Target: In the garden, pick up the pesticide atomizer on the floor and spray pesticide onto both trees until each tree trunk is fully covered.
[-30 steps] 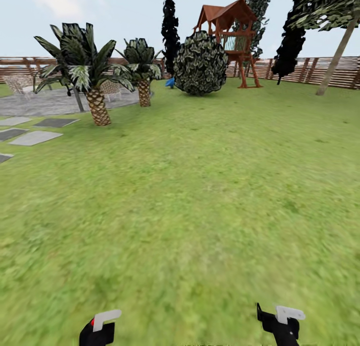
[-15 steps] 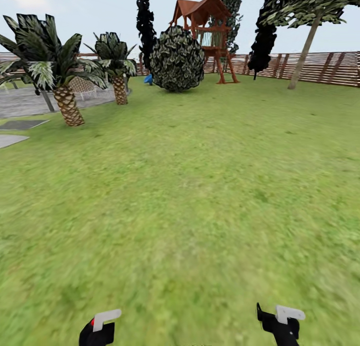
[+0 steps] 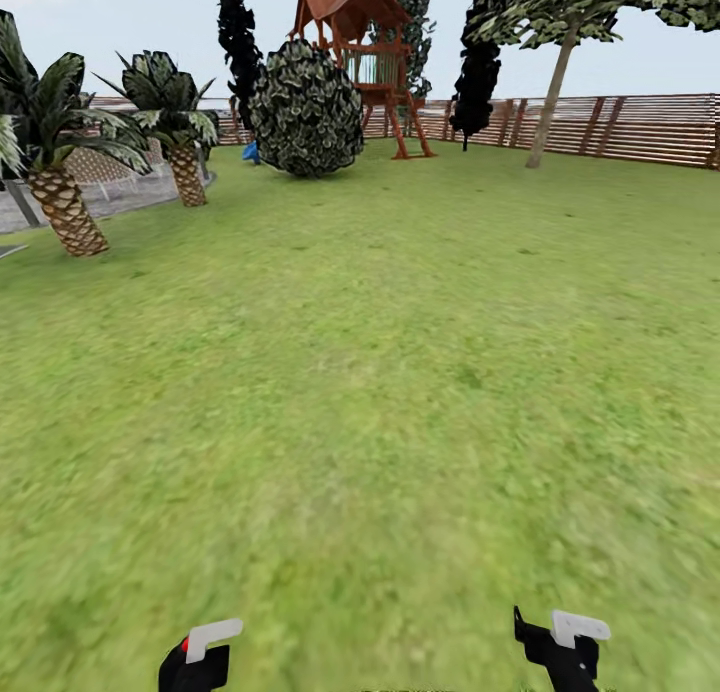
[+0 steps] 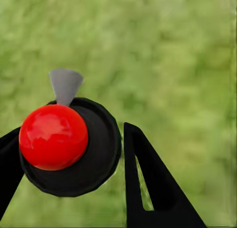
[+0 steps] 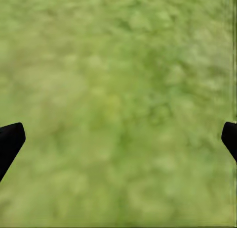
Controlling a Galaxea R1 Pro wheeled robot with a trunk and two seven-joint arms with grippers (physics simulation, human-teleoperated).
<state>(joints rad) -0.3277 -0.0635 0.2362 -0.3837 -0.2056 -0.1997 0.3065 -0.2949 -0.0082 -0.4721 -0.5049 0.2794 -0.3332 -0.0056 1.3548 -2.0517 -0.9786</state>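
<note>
left gripper (image 3: pixel 197 656): clamped on the pesticide atomizer (image 4: pixel 54 136), one black finger on each side of the round body
atomizer axis: looks end-on from the left wrist view, red knob facing back at the camera, so the long axis probably runs along the fingers, down toward the lawn (image 3: pixel 400 372)
nozzle: little grey spout (image 4: pixel 65 84) poking sideways off the black collar, aimed at grass, not at any bark
right gripper (image 3: pixel 562 640): spread wide, nothing in it, hanging low beside the left one
done so far: pickup, going by the grip
left to do: basically all the spraying, no trunk within reach yet
nearest target: tree trunk (image 3: pixel 551 102), pale and leaning, well ahead and off to the right of the atomizer, by the fence (image 3: pixel 640 127)
second tree: can't tell which one, maybe the grey-green foliage behind the play tower (image 3: pixel 365 52)
in between: just open grass, round bush (image 3: pixel 305 112) far ahead
</note>
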